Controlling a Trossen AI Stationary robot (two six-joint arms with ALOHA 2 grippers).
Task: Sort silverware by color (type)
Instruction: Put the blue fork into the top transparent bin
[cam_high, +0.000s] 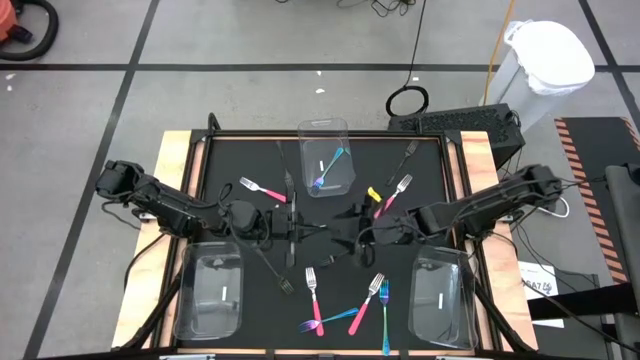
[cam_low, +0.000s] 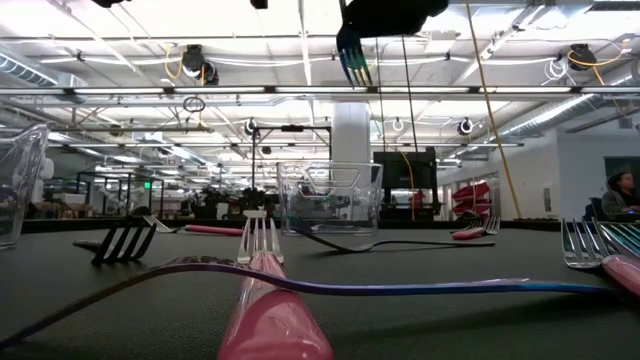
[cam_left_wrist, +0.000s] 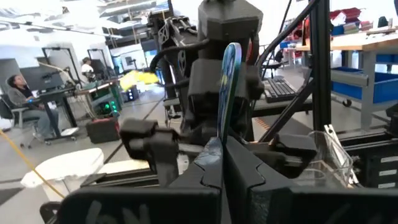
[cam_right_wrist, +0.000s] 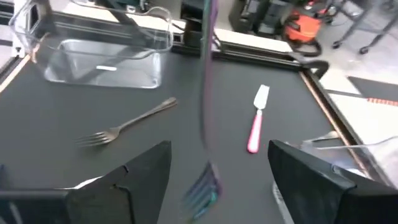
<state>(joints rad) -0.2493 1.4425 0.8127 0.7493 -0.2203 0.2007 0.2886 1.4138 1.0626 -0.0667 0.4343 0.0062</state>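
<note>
My left gripper (cam_left_wrist: 222, 149) (cam_high: 308, 228) hovers over the table's middle, shut on a teal-blue fork. The fork's handle (cam_left_wrist: 229, 81) stands up past the fingers, and its tines (cam_low: 352, 58) hang high above the table. My right gripper (cam_right_wrist: 219, 149) (cam_high: 342, 235) faces it from the right, open. Its fingers stand on either side of that fork (cam_right_wrist: 205, 93) without touching it. Pink forks (cam_high: 262, 190) (cam_high: 315, 300), a teal one (cam_high: 384, 310) and dark ones (cam_high: 408, 155) (cam_high: 272, 268) lie flat on the black mat. My left gripper pinches the fork's shaft (cam_left_wrist: 225, 134) between its two shut fingers, coming in level from the table's left and lying across it. The fork is lifted clear and stands upright, handle end above the fingers and tines below.
A clear bin (cam_high: 325, 160) at the far middle holds a blue-handled fork. Two more clear bins sit at the near left (cam_high: 212, 290) and near right (cam_high: 440, 295). Wooden borders (cam_high: 175, 180) frame the mat. In the room behind the table, people sit at desks.
</note>
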